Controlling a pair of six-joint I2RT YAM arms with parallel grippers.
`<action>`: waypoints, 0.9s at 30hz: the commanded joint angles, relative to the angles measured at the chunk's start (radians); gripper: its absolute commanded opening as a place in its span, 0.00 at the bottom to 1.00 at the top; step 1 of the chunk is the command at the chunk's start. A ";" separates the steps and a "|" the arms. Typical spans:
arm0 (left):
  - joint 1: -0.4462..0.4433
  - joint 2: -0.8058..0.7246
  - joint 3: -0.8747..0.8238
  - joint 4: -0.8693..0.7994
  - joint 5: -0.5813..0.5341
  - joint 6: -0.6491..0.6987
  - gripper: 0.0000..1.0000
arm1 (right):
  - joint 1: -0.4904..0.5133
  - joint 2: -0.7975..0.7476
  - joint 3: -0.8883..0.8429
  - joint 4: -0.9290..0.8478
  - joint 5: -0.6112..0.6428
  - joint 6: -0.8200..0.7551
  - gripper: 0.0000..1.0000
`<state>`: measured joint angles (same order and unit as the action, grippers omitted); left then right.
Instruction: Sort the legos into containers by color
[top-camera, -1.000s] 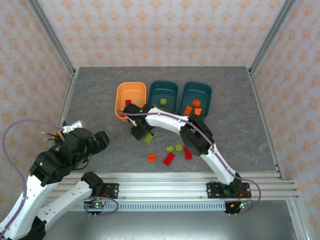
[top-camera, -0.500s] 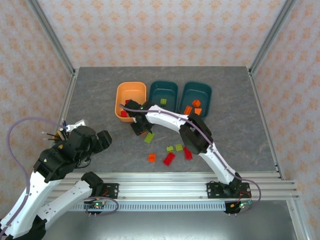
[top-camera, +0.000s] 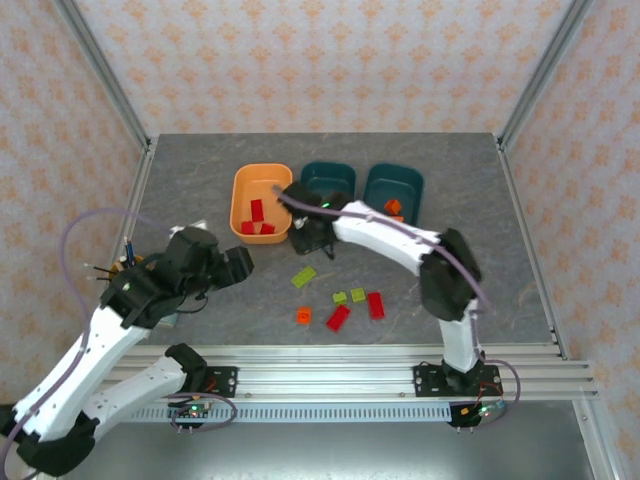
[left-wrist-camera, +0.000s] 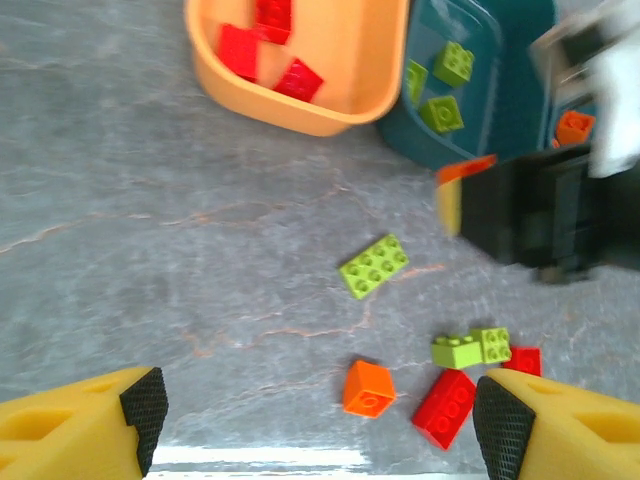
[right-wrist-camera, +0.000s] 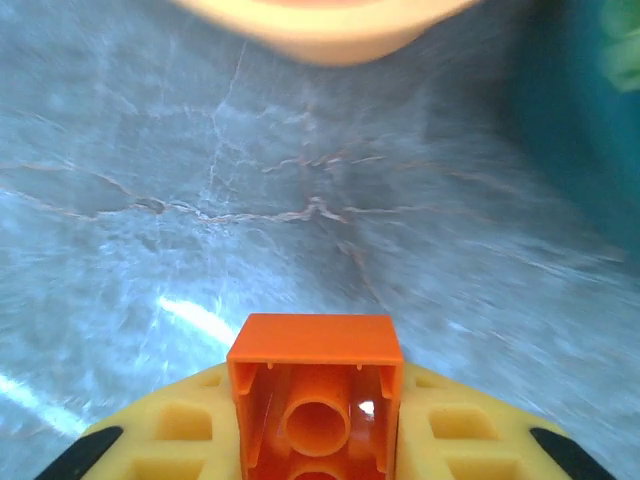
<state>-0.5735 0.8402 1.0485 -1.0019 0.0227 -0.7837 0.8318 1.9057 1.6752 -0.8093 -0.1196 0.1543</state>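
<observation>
We take this for a robot test cell, a lab rig and not a home. Two arms (top-camera: 390, 235) are bolted to an aluminium rail (top-camera: 320, 380) at the near edge of a grey, stone-look table (top-camera: 190, 190). Bare aluminium posts (top-camera: 105, 72) frame flat walls (top-camera: 320, 60) printed with a pale floral pattern. A loose cable (top-camera: 68, 238) loops off one arm. Small circuit boards (top-camera: 196, 408) sit below the rail. Legos (top-camera: 338, 318) and trays (top-camera: 237, 205) lie on the table.
</observation>
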 joint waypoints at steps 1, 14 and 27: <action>-0.034 0.098 0.070 0.148 0.037 0.059 0.83 | -0.133 -0.142 -0.075 0.010 0.069 0.068 0.18; -0.107 0.500 0.306 0.313 0.074 0.089 0.83 | -0.507 0.134 0.136 0.018 -0.021 0.219 0.18; -0.109 0.616 0.376 0.286 0.049 0.096 0.83 | -0.578 0.429 0.412 -0.104 -0.071 0.262 0.30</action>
<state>-0.6743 1.4563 1.4044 -0.7029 0.0937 -0.7052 0.2642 2.3333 2.0666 -0.8783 -0.1699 0.3870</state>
